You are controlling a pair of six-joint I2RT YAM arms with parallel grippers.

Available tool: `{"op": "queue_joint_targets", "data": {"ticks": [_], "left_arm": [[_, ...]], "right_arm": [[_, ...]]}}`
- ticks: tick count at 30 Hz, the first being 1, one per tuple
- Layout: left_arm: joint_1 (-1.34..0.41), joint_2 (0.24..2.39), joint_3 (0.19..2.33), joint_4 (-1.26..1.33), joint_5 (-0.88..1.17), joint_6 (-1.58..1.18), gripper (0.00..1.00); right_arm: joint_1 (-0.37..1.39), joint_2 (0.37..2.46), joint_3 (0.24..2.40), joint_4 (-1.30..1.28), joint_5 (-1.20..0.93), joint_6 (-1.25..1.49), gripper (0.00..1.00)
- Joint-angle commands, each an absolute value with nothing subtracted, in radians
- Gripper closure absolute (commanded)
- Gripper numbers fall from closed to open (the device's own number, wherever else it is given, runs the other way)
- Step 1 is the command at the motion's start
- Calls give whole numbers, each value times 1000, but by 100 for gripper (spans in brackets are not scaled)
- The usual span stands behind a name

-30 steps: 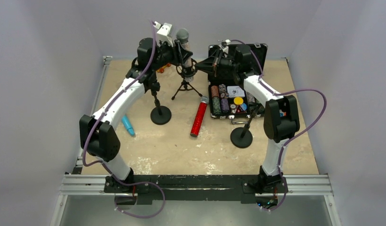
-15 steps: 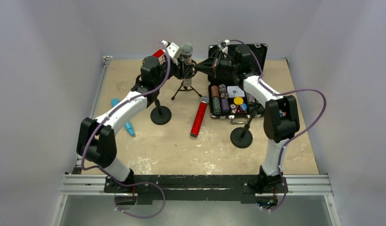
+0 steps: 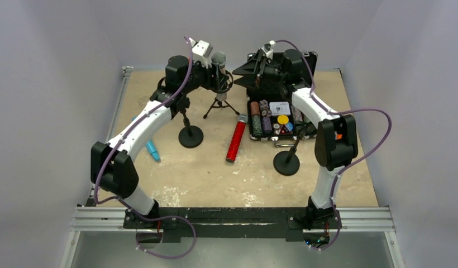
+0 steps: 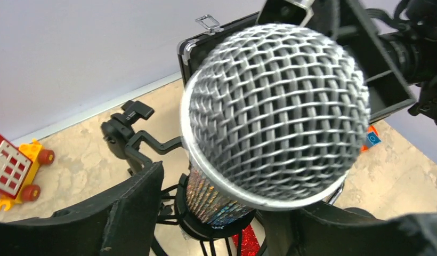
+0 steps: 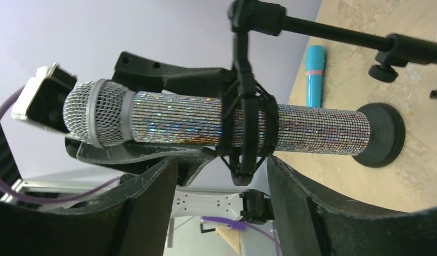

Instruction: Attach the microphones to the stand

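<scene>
Jaws of my left gripper [image 4: 211,229] are opening around the silver-glitter microphone [image 5: 205,120] below its head, leaving it, I judge, in the shock mount [image 5: 247,133] of the tripod stand [image 3: 220,103]; my right gripper's [image 5: 221,168] jaws gape empty astride that mount.

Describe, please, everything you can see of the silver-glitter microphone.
The silver-glitter microphone has a grey wire-mesh head, a silver collar and a sparkling glitter body. It stands roughly upright, head up, its body through the black shock-mount ring of the small tripod stand at the far side of the table. The fingers of the left pincer flank it below the head; they are opening.
</scene>
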State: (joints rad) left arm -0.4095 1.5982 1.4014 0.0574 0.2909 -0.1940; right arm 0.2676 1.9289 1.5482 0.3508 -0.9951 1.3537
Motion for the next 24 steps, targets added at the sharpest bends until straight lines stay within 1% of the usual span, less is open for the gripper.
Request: {"op": "queue_joint_targets", "data": {"ticks": [1,4,8,11,13,19,24], "left_arm": [[-388,1577,1466,-114,249,-252,27],[-385,1548,1476,-132,239,-243,19],[-382,1502,1500,-164,229,-234,14],[-381,1458,1504,-179,206,-235,7],[-380,1420,1496,-185,185,-238,1],[-378,1285,1438,-215,126,-235,1],[-375,1198,1388,-270,141,-234,1]], "right_arm": [[247,1861,1621,355,-1047,1265,30],[235,1850,1649,275,-1056,1176,25],[226,1833,1673,211,-1092,1058,20],[225,1831,1711,139,-1157,938,16],[226,1821,1750,26,-1174,807,15],[218,1749,1851,-299,-1136,413,14],[192,1701,1829,-337,-1135,366,14]]}}
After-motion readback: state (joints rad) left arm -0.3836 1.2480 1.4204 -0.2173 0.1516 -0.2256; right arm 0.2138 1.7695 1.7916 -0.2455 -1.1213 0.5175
